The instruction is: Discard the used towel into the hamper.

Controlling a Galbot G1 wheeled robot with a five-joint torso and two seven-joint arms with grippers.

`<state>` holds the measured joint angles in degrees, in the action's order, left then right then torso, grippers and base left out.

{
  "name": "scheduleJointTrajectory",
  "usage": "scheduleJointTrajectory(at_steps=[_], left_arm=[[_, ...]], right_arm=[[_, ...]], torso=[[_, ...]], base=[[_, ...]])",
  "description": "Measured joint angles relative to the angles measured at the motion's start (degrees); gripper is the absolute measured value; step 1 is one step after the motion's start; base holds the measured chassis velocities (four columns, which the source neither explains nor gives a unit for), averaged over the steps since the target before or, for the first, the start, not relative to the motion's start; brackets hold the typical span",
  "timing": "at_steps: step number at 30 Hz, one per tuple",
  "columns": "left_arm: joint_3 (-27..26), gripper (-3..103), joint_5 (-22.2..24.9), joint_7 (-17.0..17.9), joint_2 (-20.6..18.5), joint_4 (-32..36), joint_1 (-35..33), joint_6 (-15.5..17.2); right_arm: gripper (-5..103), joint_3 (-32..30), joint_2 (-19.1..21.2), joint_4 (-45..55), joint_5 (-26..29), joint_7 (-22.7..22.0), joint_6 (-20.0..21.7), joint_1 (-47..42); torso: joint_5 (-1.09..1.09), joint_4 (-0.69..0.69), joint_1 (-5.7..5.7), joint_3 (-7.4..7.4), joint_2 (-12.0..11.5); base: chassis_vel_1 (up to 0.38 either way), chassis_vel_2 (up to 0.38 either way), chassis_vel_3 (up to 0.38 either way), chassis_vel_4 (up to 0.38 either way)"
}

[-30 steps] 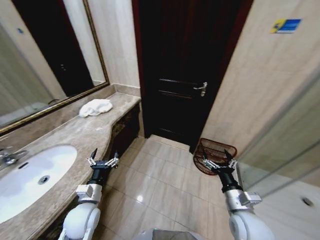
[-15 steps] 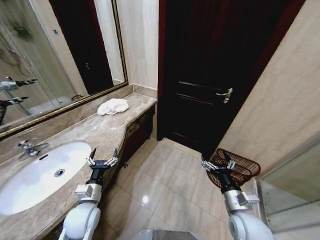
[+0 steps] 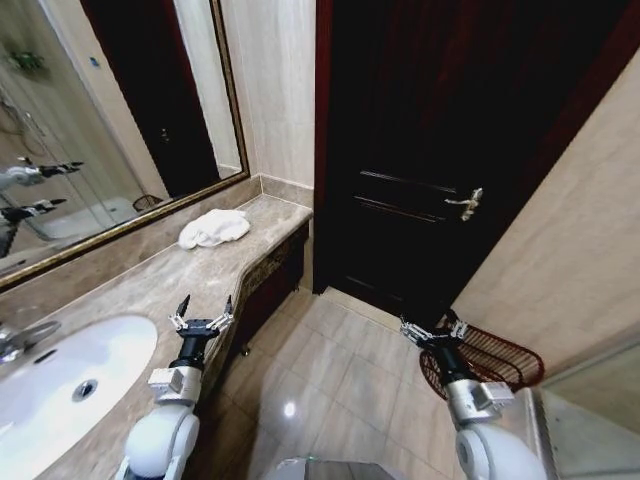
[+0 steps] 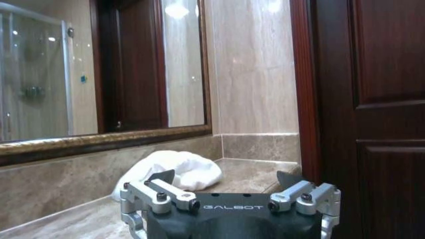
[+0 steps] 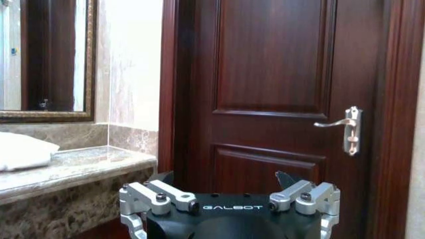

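Towel (image 3: 213, 229): white and crumpled, it lies on the counter (image 3: 150, 285) at the far end, close to the dark door (image 3: 430, 150). You can spot it just under the mirror (image 3: 100, 120) in the head view. In your left wrist view it sits on the counter past the fingers, against the wall (image 4: 174, 172). In your right wrist view you see one edge of it on the counter beside the door (image 5: 20, 151).
Hamper (image 3: 487, 358): red-brown wire basket, tipped on the floor on the other side of the door from the towel. It is well apart from the towel.
Left gripper (image 3: 201, 312): your left one hangs over the front edge of the counter, between the sink (image 3: 60, 385) and the door. Its two fingers are spread wide with nothing between them. It is apart from the towel.
Right gripper (image 3: 433, 331): your right one hangs over the floor in front of the door, just beside the hamper. Its fingers are spread wide too, with nothing in them.
Door handle (image 3: 465, 203): silver, on the door above the hamper.
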<state>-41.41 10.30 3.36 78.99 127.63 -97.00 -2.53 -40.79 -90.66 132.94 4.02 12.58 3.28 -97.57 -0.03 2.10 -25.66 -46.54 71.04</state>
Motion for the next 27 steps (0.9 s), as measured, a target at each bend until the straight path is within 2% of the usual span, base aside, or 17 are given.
scheduleJointTrajectory(at_steps=[12,27], left_arm=[[0.1,100,0.3,0.0,0.1,0.3,-0.1,1.3],[0.2,100,0.4,1.5,0.1,-0.3,0.4,1.0]], right_arm=[[100,0.0,0.1,0.1,0.0,0.1,0.0,0.1],[100,0.2,0.1,-0.7,0.0,-1.0,-0.2,0.7]], torso=[[0.04,0.01,0.01,0.0,0.0],[0.04,0.04,-0.03,-0.01,0.0]], base=[[-0.162,0.182,0.178,-0.161],[-0.117,0.202,0.205,-0.112]])
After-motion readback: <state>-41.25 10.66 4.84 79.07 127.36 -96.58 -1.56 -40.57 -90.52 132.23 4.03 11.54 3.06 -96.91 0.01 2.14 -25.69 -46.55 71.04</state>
